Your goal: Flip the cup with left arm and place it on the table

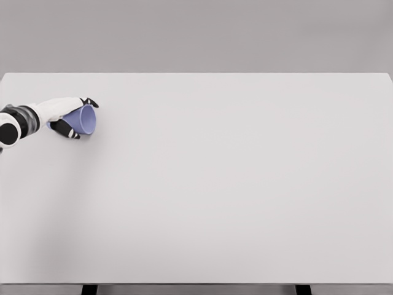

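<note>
A pale blue cup [85, 120] is at the far left of the white table [221, 184], tipped on its side with its open mouth facing right. My left hand [72, 117] reaches in from the left edge and is shut on the cup, one dark fingertip above the rim and other fingers below it. The cup's base is hidden behind the hand. Whether the cup touches the tabletop I cannot tell. My right arm does not show.
The white table fills most of the view, its far edge near the top and its front edge at the bottom. Two dark table legs [89, 289] show below the front edge. A grey wall stands behind.
</note>
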Controlling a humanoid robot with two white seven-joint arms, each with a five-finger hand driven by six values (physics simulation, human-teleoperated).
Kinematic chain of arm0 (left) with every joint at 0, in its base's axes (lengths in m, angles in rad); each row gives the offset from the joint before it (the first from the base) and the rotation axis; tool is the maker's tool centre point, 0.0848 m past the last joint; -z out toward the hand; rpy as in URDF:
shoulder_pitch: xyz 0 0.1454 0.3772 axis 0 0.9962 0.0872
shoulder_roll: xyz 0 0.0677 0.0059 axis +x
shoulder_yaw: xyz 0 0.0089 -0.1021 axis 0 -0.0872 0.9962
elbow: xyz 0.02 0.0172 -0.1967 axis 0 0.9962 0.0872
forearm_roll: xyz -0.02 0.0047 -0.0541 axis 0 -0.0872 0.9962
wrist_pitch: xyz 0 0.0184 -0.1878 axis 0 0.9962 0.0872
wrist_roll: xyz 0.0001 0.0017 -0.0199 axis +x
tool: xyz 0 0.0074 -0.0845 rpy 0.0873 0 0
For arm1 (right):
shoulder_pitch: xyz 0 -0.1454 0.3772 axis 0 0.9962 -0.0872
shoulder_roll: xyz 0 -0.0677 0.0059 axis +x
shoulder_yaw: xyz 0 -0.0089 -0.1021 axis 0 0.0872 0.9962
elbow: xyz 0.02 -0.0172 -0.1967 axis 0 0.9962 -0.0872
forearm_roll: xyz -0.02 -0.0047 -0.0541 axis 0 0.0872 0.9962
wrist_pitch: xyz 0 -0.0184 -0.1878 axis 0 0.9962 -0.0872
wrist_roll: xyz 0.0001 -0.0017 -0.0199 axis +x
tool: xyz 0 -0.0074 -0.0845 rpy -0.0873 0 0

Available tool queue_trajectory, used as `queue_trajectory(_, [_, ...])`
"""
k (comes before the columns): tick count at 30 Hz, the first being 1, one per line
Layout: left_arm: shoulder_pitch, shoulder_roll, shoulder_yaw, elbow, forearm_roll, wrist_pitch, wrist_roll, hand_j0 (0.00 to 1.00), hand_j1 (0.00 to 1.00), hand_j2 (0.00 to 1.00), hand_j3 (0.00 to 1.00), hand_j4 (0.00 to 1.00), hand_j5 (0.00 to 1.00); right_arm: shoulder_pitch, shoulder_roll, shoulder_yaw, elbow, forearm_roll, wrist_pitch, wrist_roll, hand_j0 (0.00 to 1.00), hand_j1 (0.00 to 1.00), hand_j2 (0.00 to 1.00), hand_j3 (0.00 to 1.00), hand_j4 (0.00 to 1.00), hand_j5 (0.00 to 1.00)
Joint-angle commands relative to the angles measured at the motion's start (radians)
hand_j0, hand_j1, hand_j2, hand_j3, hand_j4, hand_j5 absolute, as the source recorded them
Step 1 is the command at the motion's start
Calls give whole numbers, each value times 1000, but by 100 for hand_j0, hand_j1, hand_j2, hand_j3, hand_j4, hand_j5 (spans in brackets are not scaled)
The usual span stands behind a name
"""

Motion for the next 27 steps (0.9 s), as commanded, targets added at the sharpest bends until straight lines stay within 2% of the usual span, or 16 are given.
queue_trajectory(1, [0, -5, -5, 7, 1, 2, 1, 54, 54, 54, 54, 54, 54, 0, 0, 0, -1, 0, -1, 0, 100, 100, 100, 100, 100, 100])
queue_trajectory(5, [-3, -5, -3, 3, 18, -4, 1, 55, 55, 55, 55, 55, 55, 0, 0, 0, 0, 0, 0, 0, 100, 100, 100, 100, 100, 100])
queue_trajectory(9, [-40, 9, -3, 0, 122, -43, -1, 56, 56, 56, 56, 56, 56, 0, 0, 1, 0, 0, 0, 0, 100, 100, 100, 100, 100, 100])
queue_trajectory(12, [-41, 60, -3, 0, 297, -107, -2, 56, 56, 56, 56, 56, 56, 0, 0, 0, 0, 0, 0, 0, 100, 100, 100, 100, 100, 100])
queue_trajectory(17, [-43, 95, 3, 0, 506, -142, -14, 61, 61, 61, 61, 61, 61, 0, 0, 0, 0, 0, -1, 0, 100, 100, 100, 100, 100, 100])
queue_trajectory(18, [-43, 95, 3, -2, 532, -161, -19, 62, 62, 62, 62, 62, 62, 0, 0, 0, -1, 0, -1, 0, 100, 100, 100, 100, 100, 100])
queue_trajectory(20, [-43, 95, 4, 1, 622, -181, -111, 63, 63, 63, 63, 63, 63, 0, 0, 0, 0, 0, 0, 0, 100, 100, 100, 100, 100, 100])
queue_trajectory(21, [-43, 95, 6, 1, 675, -185, -130, 64, 64, 64, 64, 64, 64, 2, 0, 0, -1, 0, -1, 0, 100, 100, 100, 100, 100, 100])
queue_trajectory(27, [-43, 63, 18, 7, 935, -214, -130, 66, 66, 66, 66, 66, 66, 0, 0, 0, -1, 0, 0, 0, 100, 100, 100, 100, 100, 100])
